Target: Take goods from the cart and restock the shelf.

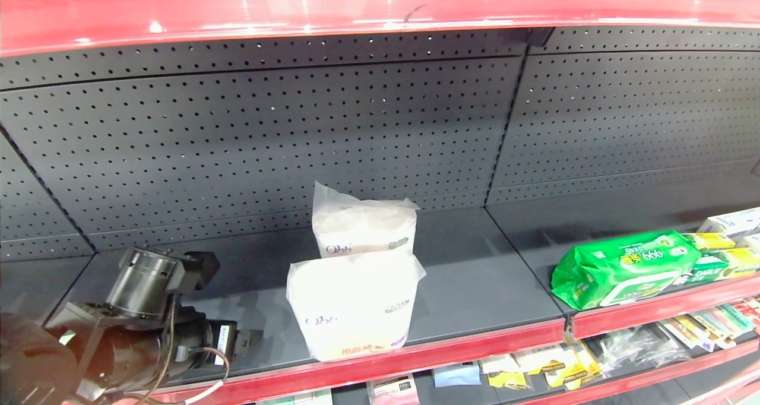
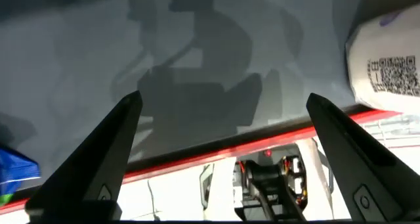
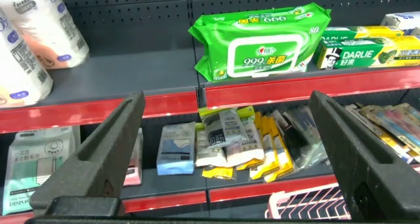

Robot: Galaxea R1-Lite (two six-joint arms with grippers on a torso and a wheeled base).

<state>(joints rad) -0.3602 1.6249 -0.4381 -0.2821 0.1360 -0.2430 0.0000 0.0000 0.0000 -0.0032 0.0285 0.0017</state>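
A wide stretch of shelf board (image 1: 487, 274) lay bare between the white bags (image 1: 356, 301) and the green wipes pack (image 1: 623, 268), which bounded it.

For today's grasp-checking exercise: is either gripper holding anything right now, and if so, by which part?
Nothing is held. The left gripper, near the shelf's front edge, and the right gripper, facing the stocked shelves, are both open and empty.

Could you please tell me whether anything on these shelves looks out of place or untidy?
Mostly tidy. The small packets on the lower shelf lie in a loose, overlapping heap rather than a row. The green wipes pack looks slightly askew to the shelf edge.
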